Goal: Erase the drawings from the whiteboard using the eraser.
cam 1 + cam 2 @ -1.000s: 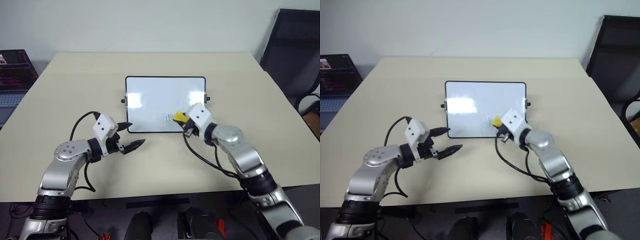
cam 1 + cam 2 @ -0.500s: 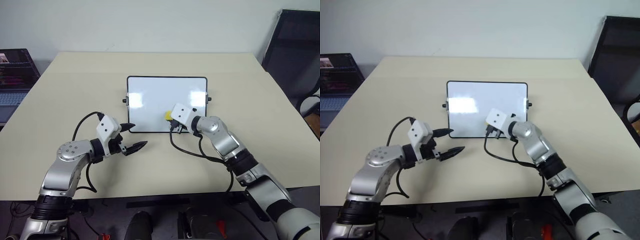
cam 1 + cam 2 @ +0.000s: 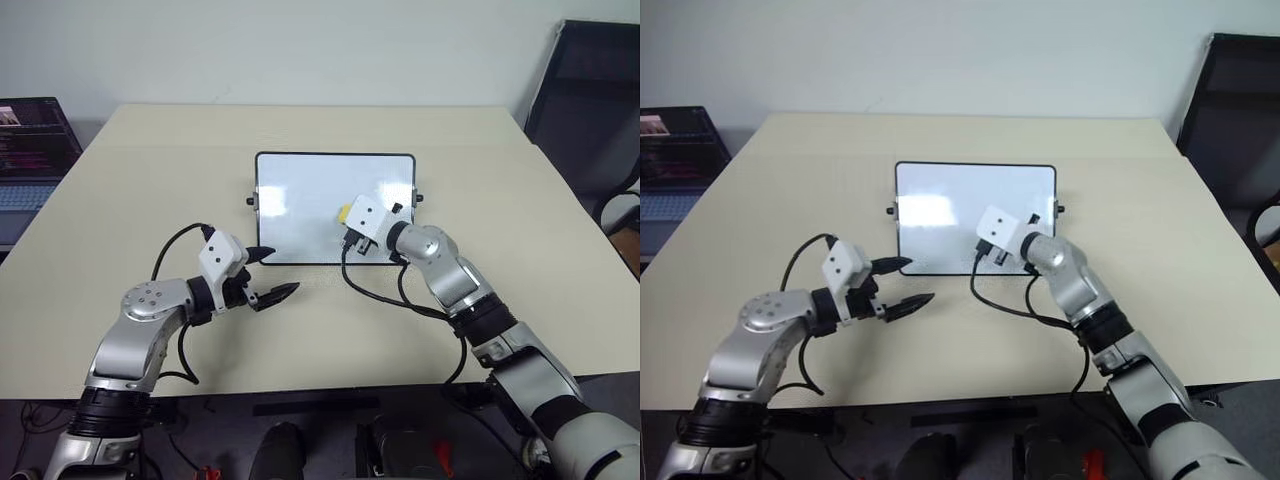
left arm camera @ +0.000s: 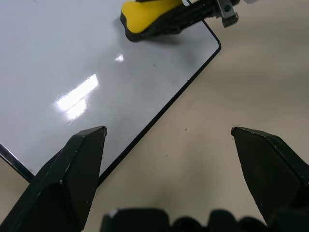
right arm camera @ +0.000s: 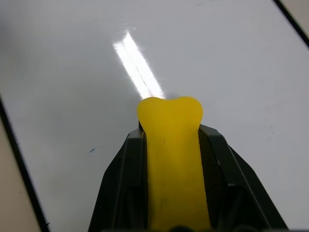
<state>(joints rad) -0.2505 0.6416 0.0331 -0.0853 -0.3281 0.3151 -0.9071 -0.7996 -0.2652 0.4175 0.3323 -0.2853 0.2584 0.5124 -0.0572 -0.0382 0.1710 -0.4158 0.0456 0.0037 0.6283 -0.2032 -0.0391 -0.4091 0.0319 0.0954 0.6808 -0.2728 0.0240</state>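
Right pincer [image 3: 347,215] is clamped on the yellow oblong eraser [image 3: 344,212], its long axis pointing far-left over the glossy black-framed whiteboard [image 3: 300,190]. Left pincer [image 3: 268,275] hangs spread and empty beside the board's near-left corner, so wiping falls to the right arm.

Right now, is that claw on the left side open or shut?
Open. The left end effector has its two black fingers spread wide apart with nothing between them, over the tan table beside the whiteboard.

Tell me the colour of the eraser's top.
Yellow; the eraser shows best in the right wrist view.
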